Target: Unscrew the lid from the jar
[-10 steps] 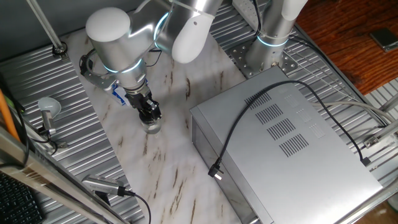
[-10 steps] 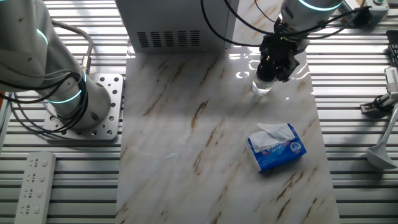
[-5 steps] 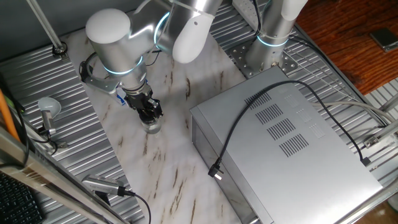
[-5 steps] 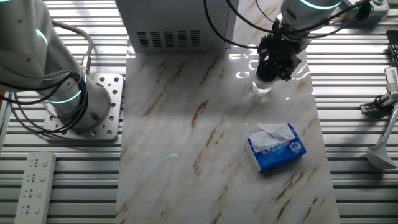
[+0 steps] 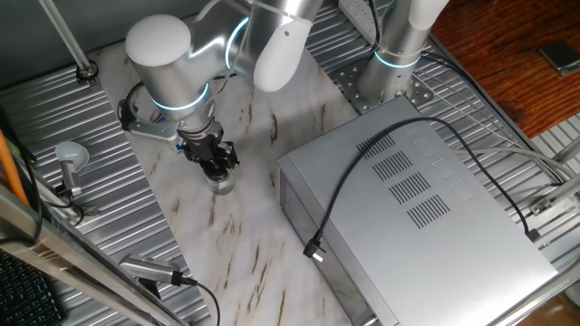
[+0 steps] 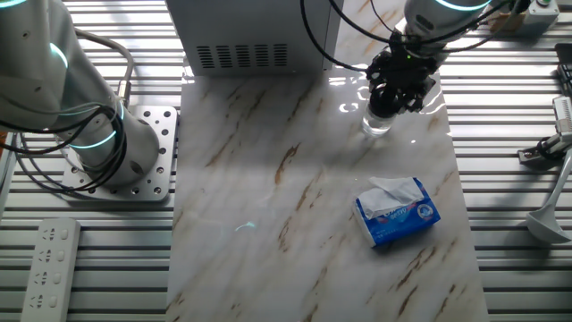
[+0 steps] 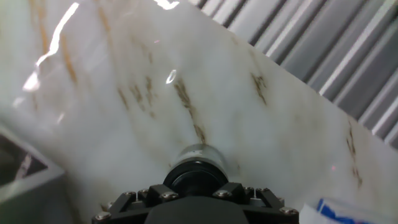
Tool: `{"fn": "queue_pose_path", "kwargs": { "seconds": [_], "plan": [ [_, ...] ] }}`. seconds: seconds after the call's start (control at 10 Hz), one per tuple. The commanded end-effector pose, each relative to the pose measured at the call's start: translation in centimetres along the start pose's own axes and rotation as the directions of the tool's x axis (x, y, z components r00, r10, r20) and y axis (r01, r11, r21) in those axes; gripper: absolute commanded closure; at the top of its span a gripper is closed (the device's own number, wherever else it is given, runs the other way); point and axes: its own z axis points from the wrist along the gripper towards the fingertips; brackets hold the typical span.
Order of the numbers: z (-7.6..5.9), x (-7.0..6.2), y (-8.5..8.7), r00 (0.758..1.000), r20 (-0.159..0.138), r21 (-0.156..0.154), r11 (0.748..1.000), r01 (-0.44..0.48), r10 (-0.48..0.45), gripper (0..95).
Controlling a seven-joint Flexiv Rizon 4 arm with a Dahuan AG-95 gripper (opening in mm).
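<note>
1. Between the earlier frames and this one, the gripper [image 5: 216,166] had turned about its own axis over the jar; the grey wrist bracket swung round towards 9 o'clock, while the jar [image 5: 221,185] stayed on the same spot of the tabletop [image 5: 245,235].
2. Nothing else had shifted: the blue-and-white packet [image 6: 398,212] lay well apart at 6 o'clock from the jar [image 6: 377,122], and the grey metal box [image 5: 417,208] sat at 3 o'clock in one fixed view.
3. The gripper [image 6: 394,93] was clenched on the lid [image 7: 195,178], its black fingers at either side of the cap.
4. The jar [image 7: 196,155] looked small, light and rigid, its clear wall probably slick and breakable.
5. Only the lid's rim suited a grasp; with nothing holding the body, the jar might spin along on the smooth marble.
</note>
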Motion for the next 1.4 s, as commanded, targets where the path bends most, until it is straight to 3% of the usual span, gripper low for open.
{"fn": "queue_pose_path", "kwargs": {
  "seconds": [0.1,0.9,1.3,1.4],
  "plan": [
    [0.19,0.01,-0.07,0.995,-0.011,0.008,0.995,0.102,-0.102,57.0],
    [0.31,0.02,-0.06,0.951,-0.045,0.019,0.951,0.307,-0.306,57.0],
    [0.32,0.02,-0.06,0.915,-0.074,0.019,0.917,0.398,-0.396,57.0],
    [0.32,0.02,-0.05,0.897,-0.077,0.015,0.899,0.437,-0.434,57.0]
  ]
}}
